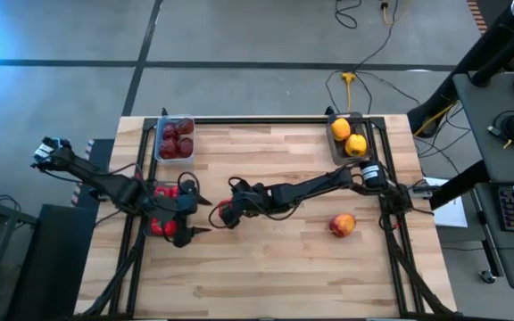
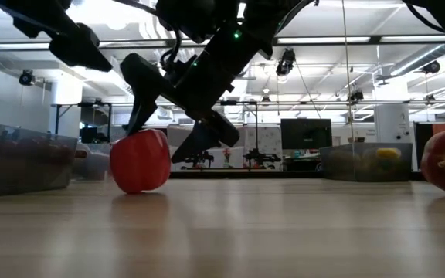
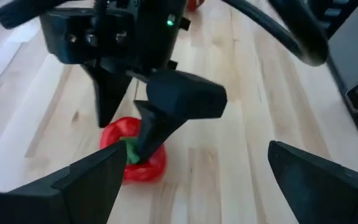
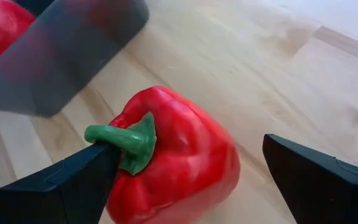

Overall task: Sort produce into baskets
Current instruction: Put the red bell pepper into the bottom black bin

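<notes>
While both arms reached toward the middle of the wooden table (image 1: 266, 267), a red bell pepper (image 1: 224, 214) lay on its side on the bare wood, a little left of the table's centre. The right gripper (image 1: 232, 204) hovered directly over it with its fingers spread wide, one on each side of the pepper, gripping nothing. Seen from that wrist, the pepper (image 4: 173, 155) sat squarely in the gap, its green stem (image 4: 120, 138) touching or almost touching one finger; its long axis appeared to run roughly across the gap, though not certainly. From table height, the pepper (image 2: 140, 160) rested on the wood with the dark fingers angled down around it.

The left gripper (image 1: 192, 210) was moving just left of the pepper, also open and empty, above a cluster of red produce (image 1: 162, 223) near the left edge. The right arm looked better placed for the pick.

A basket of dark maroon pieces (image 1: 175, 141) stood at the far left corner. A basket of yellow ones (image 1: 348, 138) stood at the far right corner. One orange-red fruit (image 1: 342, 225) lay loose toward the right edge.
</notes>
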